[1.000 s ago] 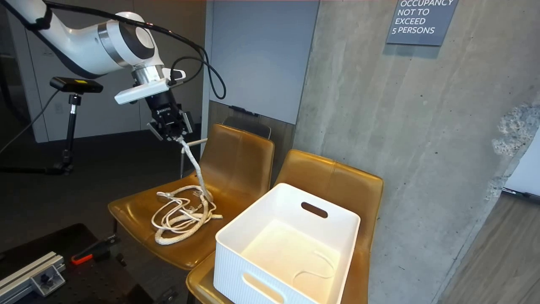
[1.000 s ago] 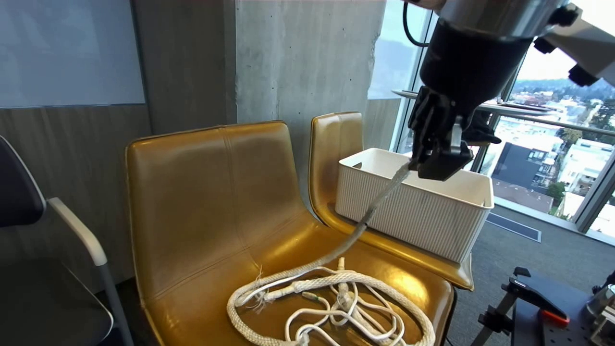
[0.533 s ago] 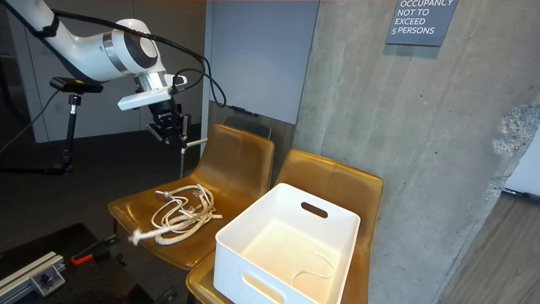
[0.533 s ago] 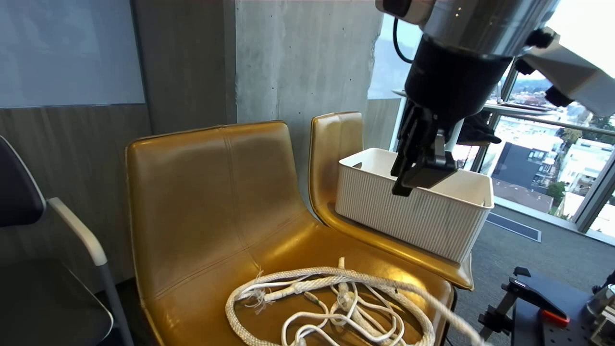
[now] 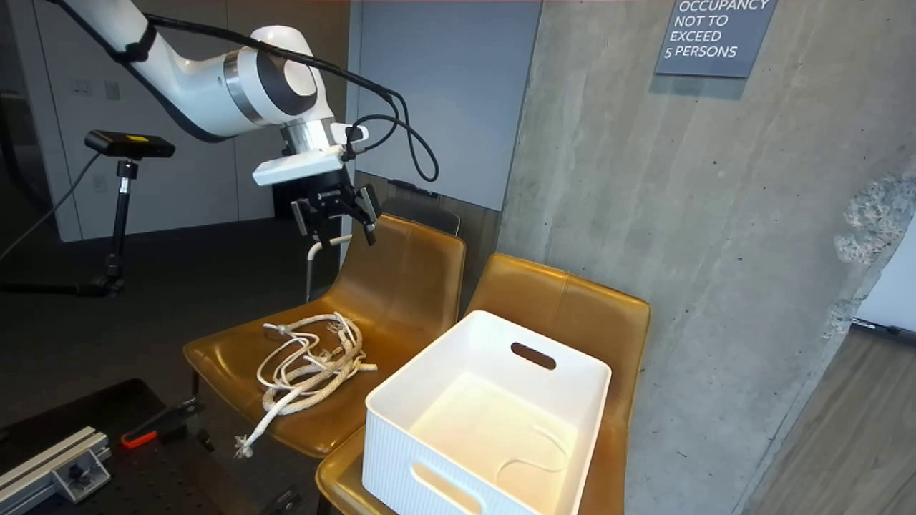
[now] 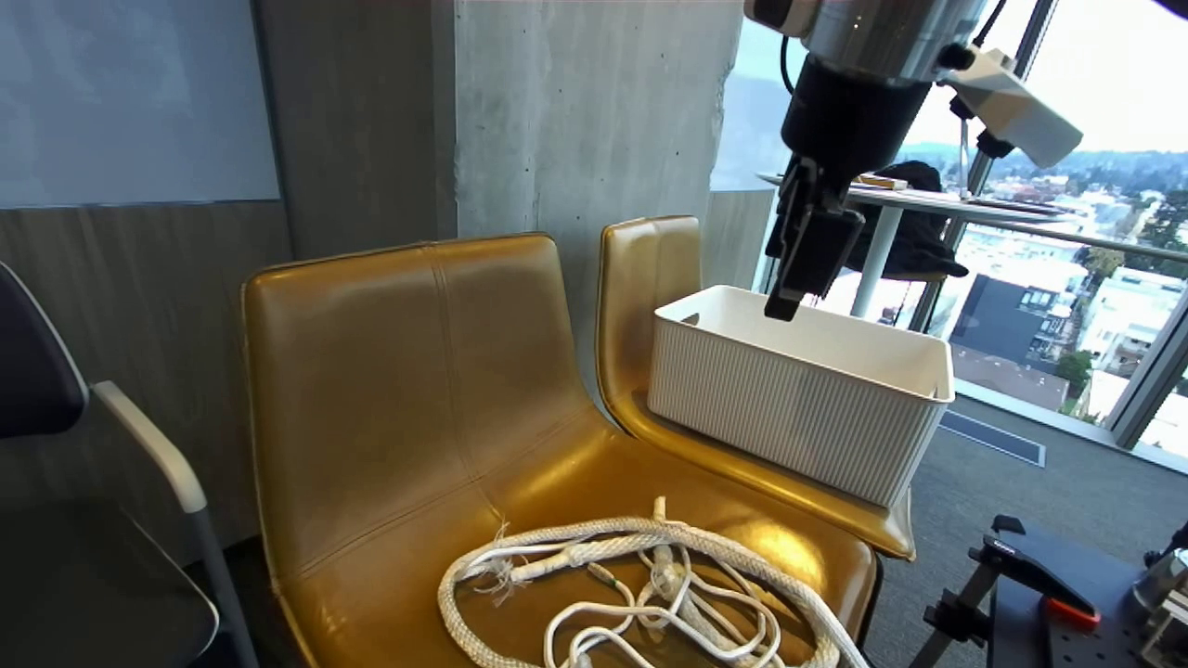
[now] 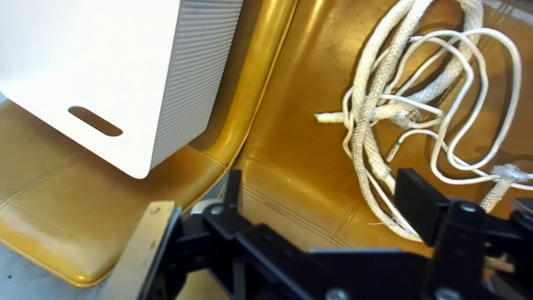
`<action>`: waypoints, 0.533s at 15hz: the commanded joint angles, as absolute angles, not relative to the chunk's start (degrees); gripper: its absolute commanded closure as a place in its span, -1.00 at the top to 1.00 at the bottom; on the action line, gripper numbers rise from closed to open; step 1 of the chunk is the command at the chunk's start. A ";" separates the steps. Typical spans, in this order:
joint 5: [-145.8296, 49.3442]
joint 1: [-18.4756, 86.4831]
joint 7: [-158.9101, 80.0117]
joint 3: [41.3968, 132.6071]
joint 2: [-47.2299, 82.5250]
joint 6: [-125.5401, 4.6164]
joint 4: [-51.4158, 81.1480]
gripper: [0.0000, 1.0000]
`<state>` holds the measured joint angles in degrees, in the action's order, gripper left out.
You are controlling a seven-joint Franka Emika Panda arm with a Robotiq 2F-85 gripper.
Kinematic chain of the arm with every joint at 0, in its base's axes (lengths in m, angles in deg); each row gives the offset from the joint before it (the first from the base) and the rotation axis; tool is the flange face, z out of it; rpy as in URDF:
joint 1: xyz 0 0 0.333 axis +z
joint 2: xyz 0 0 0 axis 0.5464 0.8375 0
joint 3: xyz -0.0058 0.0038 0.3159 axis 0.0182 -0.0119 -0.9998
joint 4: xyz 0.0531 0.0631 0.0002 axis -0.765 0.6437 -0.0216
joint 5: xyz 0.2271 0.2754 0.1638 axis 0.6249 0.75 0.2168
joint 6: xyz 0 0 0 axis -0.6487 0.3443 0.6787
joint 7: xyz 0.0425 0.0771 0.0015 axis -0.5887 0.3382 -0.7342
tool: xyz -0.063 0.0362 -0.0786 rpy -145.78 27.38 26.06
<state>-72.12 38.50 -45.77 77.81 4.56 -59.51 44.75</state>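
White rope (image 7: 361,121) lies in a loopy heap on the shiny brown chair seat (image 5: 229,350), with some thin cord (image 7: 517,79) mixed in. One frayed end (image 5: 243,449) hangs past the edge of the seat. Up in the air, well apart from the rope, is the gripper (image 5: 345,236). Its jaws are spread wide, and nothing is between them. A white bin (image 5: 390,443) stands just beside, on the next chair (image 5: 587,315). To get a good hold of the rope, I think it is best to come right over one fat part, go down slowly, and turn so the rope fits between the jaws. Pick a spot where the loops bunch up, as a grip near the end may slip off. Squeeze first, then go up gently, because the loops may catch on each other. Try not to poke the seat on the way down.
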 commanded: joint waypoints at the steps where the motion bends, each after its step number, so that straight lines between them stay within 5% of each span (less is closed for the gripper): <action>1: -67.96 34.23 -55.69 81.56 7.89 -61.93 41.12 1.00; 8: -56.83 22.56 -79.97 87.54 16.02 -63.72 31.12 1.00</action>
